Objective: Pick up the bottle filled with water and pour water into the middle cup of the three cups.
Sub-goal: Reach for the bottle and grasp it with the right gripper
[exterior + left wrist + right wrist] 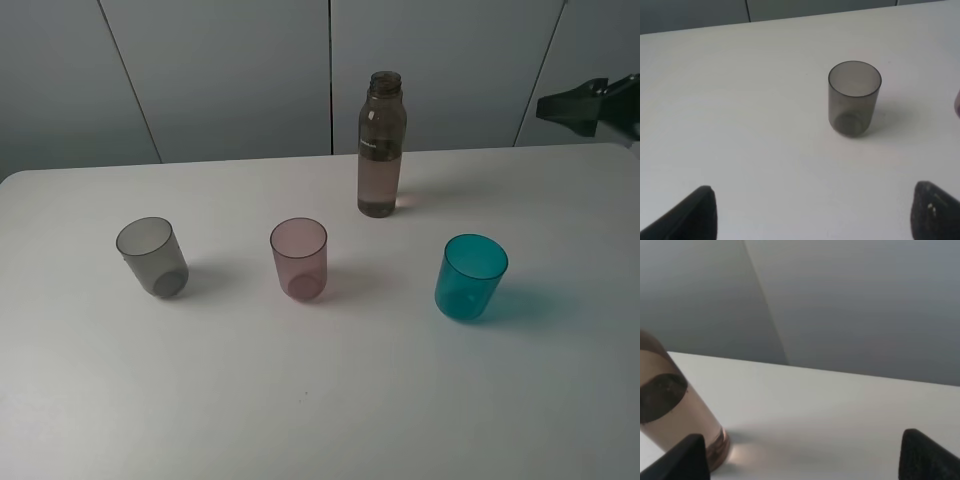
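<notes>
1 white surface (pixel 300 400) carries everything. On it stands 1 bottle (pixel 381 145), tall, smoky brown, capless and upright, toward the back and just right of the middle. In front of it runs a row of 3 cups (pixel 299 262), all upright and well apart: 1 smoky grey cup (pixel 152 257) on the left, the middle cup (pixel 298 250), pale pink, in front and to the left of the bottle, and 1 teal cup (pixel 471 277) on the right. 2 grippers show. The left gripper (pixel 810 217) hangs above the surface near the grey cup, its fingers spread wide with nothing between them. The right gripper (pixel 805 460) sits low near the surface's back right corner, facing the bottle's base, likewise spread wide, empty and apart from the bottle.
</notes>
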### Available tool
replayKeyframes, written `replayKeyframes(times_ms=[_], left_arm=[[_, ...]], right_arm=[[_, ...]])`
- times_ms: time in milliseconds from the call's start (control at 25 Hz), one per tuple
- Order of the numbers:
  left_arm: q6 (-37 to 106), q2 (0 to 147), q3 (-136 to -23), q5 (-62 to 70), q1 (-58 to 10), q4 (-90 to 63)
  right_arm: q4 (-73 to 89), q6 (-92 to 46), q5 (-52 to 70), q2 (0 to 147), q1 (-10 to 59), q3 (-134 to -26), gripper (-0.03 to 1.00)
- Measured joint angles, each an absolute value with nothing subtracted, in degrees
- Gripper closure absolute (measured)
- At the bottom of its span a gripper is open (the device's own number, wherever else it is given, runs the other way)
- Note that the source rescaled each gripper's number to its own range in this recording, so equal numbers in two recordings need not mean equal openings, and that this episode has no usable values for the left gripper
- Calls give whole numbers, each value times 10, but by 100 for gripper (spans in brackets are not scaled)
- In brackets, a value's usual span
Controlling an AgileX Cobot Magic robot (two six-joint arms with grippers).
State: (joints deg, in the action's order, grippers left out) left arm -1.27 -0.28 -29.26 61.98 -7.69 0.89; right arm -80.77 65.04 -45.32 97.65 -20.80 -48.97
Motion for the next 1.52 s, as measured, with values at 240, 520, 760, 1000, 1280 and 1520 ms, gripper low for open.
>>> replayKeyframes(times_ms=[240, 520, 760, 1000, 1280, 1520], left_arm=[[-13, -3, -293, 620, -77, 9], [-13, -3, -293, 620, -77, 9], [-13, -3, -293, 620, -77, 9], [-13, -3, -293, 620, -77, 9], [-13, -3, -293, 620, -77, 9], [-13, -3, -293, 620, -77, 9]], right_arm=[[-876, 593, -515, 1069, -208, -571, 46], [-879, 356, -604, 1156, -208, -626, 46], [-862, 337, -658, 1210, -207, -664, 46], [-862, 346, -687, 1252, -186, -696, 46], [-866, 347, -691, 1293, -156, -747, 69], [-867, 348, -694, 1322, -139, -770, 71]])
